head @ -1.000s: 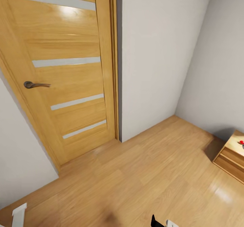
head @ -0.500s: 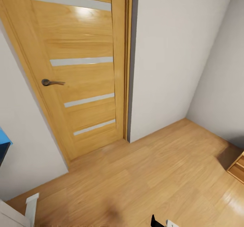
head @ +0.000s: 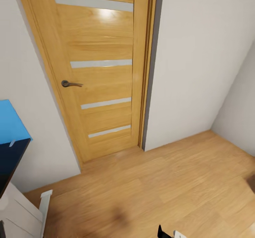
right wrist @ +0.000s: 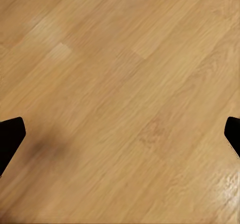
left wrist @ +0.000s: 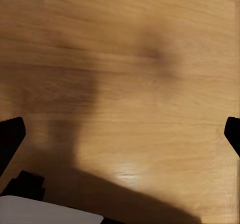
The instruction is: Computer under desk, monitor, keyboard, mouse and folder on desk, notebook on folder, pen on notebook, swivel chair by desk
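Note:
The desk (head: 10, 156) shows as a corner at the left edge of the head view, a glossy black top with a blue panel (head: 10, 124) above it. My left gripper (left wrist: 120, 134) hangs open over bare wood floor, with its dark fingertips (left wrist: 10, 136) wide apart and nothing between them. The right gripper (right wrist: 120, 134) is also open above the floor, fingertips (right wrist: 10, 134) far apart and empty. A black and white piece of my right arm (head: 166, 233) pokes in at the head view's lower edge.
A closed wooden door (head: 99, 71) with a dark lever handle (head: 70, 84) stands straight ahead between white walls (head: 198, 71). A white boxy thing (head: 21, 209) sits low beside the desk corner. Light wood floor (head: 159, 184) stretches to the right.
The camera has turned left, so the door and wall slid right in the picture. The desk corner came into view at the left and the wooden dresser at the right went out of it.

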